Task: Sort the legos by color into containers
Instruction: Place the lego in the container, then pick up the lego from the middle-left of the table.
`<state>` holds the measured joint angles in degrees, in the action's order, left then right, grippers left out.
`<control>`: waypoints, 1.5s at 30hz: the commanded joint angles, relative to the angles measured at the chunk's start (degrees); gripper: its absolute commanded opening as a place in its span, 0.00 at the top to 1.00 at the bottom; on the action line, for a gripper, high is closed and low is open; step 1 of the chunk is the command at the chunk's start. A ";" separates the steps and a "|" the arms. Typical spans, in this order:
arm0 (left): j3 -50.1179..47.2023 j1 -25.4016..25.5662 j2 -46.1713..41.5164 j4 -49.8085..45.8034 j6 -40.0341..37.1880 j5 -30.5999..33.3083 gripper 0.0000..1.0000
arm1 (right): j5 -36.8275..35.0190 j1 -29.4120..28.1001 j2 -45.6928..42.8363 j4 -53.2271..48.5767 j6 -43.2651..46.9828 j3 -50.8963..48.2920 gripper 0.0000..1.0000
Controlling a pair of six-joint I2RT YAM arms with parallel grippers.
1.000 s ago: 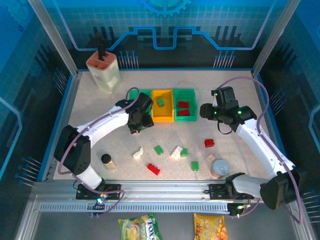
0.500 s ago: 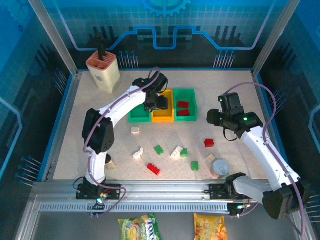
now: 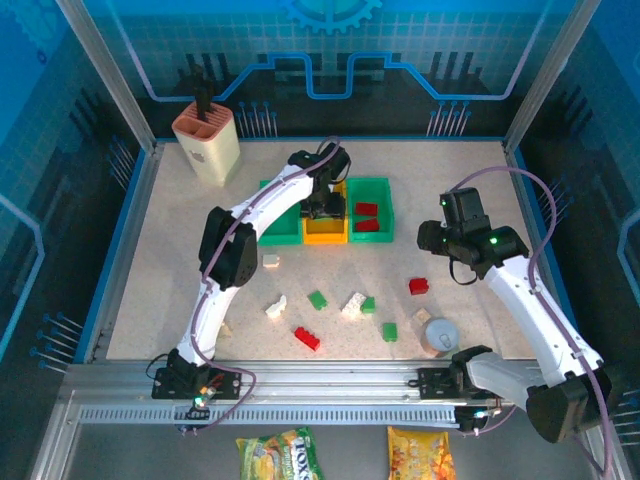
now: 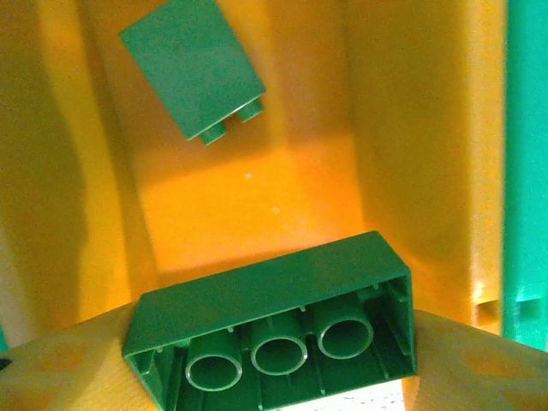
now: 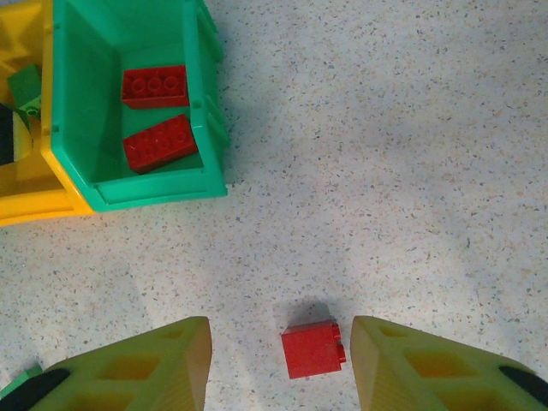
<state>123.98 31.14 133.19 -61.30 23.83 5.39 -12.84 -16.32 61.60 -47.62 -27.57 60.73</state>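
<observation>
Your left tool (image 3: pixel 325 207) is reaching over the yellow bin (image 3: pixel 324 236), the middle of three bins sitting side by side toward the far side of the desk (image 3: pixel 170 250). It is clenching a green brick (image 4: pixel 272 338). The brick is turning its hollow underside toward the left wrist camera and is being pinched at both ends between the fingers (image 4: pixel 60 364). It is hanging above the bin's floor, where a second green brick (image 4: pixel 192 79) is lying. The arm is crossing over the left green bin (image 3: pixel 279 232) on its way there.

Your right tool (image 5: pixel 278 338) is standing released. Its fingers are spreading to either side of a red brick (image 5: pixel 312 349) that is lying on the desk, and neither finger is touching it. The tool is hanging well above that brick.

The right green bin (image 5: pixel 205 128) is touching the yellow bin and is holding two red bricks (image 5: pixel 156 86) side by side.

Nearer to you, loose bricks are lying scattered on the desk: white ones (image 3: pixel 271 261), green ones (image 3: pixel 317 299) and another red one (image 3: pixel 307 338). A grey cup (image 3: pixel 440 336) is standing near your right arm's base, and a beige holder (image 3: pixel 207 145) is standing at the far left corner.
</observation>
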 commanded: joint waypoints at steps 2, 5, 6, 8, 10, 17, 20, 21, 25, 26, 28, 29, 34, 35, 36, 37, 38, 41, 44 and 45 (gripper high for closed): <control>2.22 -0.55 1.90 -2.45 -0.28 0.62 0.32 | -0.48 0.78 0.78 -1.25 -0.32 0.00 0.52; 2.48 -0.62 1.65 -2.08 0.05 0.44 0.25 | -0.27 0.84 0.97 -1.19 -0.33 0.19 0.51; 2.62 -0.64 1.47 -2.14 0.07 0.29 0.25 | -0.26 0.77 1.02 -1.16 -0.31 0.26 0.51; 2.93 -0.64 1.17 -2.16 0.12 -0.02 0.25 | -0.23 0.77 1.13 -1.16 -0.38 0.54 0.51; 3.02 -0.63 0.63 -2.02 0.21 -0.38 0.24 | 0.01 0.84 1.17 -1.19 -0.33 0.92 0.51; 3.21 -0.61 -1.56 -2.02 0.51 -0.91 0.19 | 0.31 0.84 1.41 -1.12 -0.29 1.60 0.51; 3.61 -0.63 -2.05 -2.17 0.64 -1.24 0.14 | 0.49 0.82 1.41 -0.99 -0.21 1.83 0.51; 3.93 -0.61 -2.14 -2.43 0.58 -1.45 0.14 | 0.53 0.84 1.41 -0.99 -0.23 1.86 0.51; 4.33 -0.59 -3.02 -2.86 0.77 -1.62 0.15 | 0.87 0.78 1.26 -1.12 -0.11 2.35 0.51; 4.27 -0.50 -3.59 -2.89 0.84 -1.69 0.16 | 1.13 0.84 1.16 -1.08 -0.13 2.38 0.51; 3.89 -0.46 -5.36 -2.86 0.87 -1.63 0.17 | 2.37 0.72 1.06 -0.99 -0.12 2.29 0.51; 3.37 -0.44 -6.40 -2.74 0.78 -1.48 0.18 | 3.06 0.73 1.13 -0.84 0.03 2.20 0.51; -5.22 -0.36 -14.55 0.14 1.19 -1.24 0.21 | 7.40 0.41 2.60 -0.89 1.92 1.60 0.50; -7.59 -0.31 -16.26 1.17 1.33 -1.33 0.21 | 8.29 0.37 3.10 -0.90 2.39 1.35 0.50; -10.48 -0.29 -18.32 2.11 1.56 -1.48 0.22 | 9.20 0.31 3.61 -0.93 2.78 1.11 0.50; -13.47 -0.30 -20.45 3.13 1.78 -1.44 0.22 | 10.11 0.25 4.04 -0.84 3.22 0.79 0.50; -16.85 -0.30 -22.42 4.14 1.98 -1.34 0.23 | 10.74 0.21 4.41 -0.77 3.52 0.47 0.50; -27.06 -0.33 -28.66 7.22 2.74 -1.43 0.24 | 12.23 -0.21 5.22 -0.24 4.25 -0.92 0.50; -36.44 -0.29 -34.57 9.58 3.65 -2.02 0.25 | 12.62 -0.47 6.17 0.29 4.58 -2.39 0.50; -39.65 -0.27 -36.46 10.25 4.09 -2.19 0.25 | 12.66 -0.65 6.49 0.61 4.68 -2.85 0.50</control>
<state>90.54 30.87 100.51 -53.76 26.02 4.58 -2.26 -16.47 67.18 -47.29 -24.32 59.33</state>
